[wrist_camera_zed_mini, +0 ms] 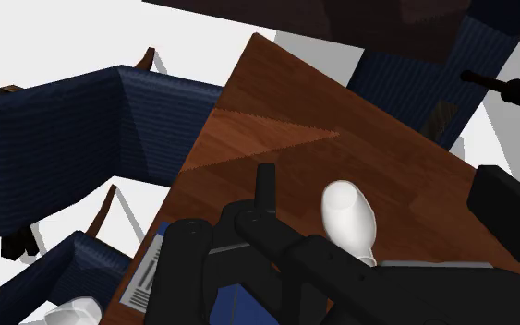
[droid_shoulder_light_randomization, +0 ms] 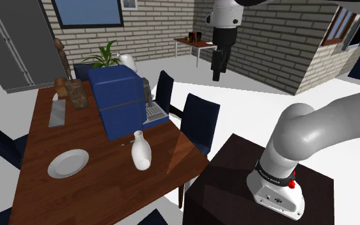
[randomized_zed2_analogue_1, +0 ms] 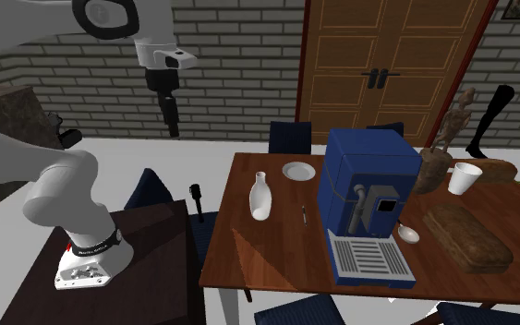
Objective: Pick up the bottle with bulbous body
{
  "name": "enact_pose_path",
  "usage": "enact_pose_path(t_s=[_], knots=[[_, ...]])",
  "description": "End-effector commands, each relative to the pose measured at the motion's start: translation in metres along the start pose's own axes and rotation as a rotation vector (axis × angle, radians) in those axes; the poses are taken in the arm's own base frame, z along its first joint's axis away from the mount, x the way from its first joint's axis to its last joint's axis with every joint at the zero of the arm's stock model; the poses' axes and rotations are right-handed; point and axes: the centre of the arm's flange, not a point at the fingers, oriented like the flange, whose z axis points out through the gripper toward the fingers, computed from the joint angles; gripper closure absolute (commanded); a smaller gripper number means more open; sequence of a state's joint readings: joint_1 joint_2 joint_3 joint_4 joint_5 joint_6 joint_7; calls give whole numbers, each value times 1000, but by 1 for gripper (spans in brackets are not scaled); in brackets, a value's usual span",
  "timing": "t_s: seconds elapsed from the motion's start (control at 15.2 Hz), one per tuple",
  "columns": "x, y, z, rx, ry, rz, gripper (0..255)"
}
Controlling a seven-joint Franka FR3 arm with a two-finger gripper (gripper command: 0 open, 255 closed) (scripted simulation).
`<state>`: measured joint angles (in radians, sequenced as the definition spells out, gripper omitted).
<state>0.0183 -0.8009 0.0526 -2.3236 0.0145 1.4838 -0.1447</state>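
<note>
A white bottle with a bulbous body (droid_shoulder_light_randomization: 141, 152) stands upright on the wooden table (droid_shoulder_light_randomization: 76, 198), near the edge that faces the stand. In the second exterior view the bottle (randomized_zed2_analogue_1: 260, 198) stands between the blue coffee machine and the table's near-left corner. My black gripper (droid_shoulder_light_randomization: 217, 77) hangs high in the air, well above and beside the table, over the blue chairs; it points down (randomized_zed2_analogue_1: 171, 127) and holds nothing. In the wrist view the bottle (wrist_camera_zed_mini: 349, 216) lies below, between the two fingers (wrist_camera_zed_mini: 265, 189), which stand apart and far from it.
A blue coffee machine (droid_shoulder_light_randomization: 116, 99) stands mid-table behind the bottle. A white plate (droid_shoulder_light_randomization: 68, 162), a spoon (randomized_zed2_analogue_1: 303, 213), a bread loaf (randomized_zed2_analogue_1: 465, 235), a white cup (randomized_zed2_analogue_1: 464, 177) and brown figures (droid_shoulder_light_randomization: 77, 94) share the table. Dark blue chairs (droid_shoulder_light_randomization: 199, 121) line its sides. The dark stand (droid_shoulder_light_randomization: 236, 185) is beside it.
</note>
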Motion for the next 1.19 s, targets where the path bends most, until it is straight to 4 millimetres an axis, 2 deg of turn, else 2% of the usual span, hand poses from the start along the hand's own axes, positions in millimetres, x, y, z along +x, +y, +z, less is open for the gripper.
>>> enact_pose_path(t_s=[0.0, 1.12], knots=[[0, 0, 0, 0, 0, 0, 0], [157, -57, 145, -8, 37, -8, 0]])
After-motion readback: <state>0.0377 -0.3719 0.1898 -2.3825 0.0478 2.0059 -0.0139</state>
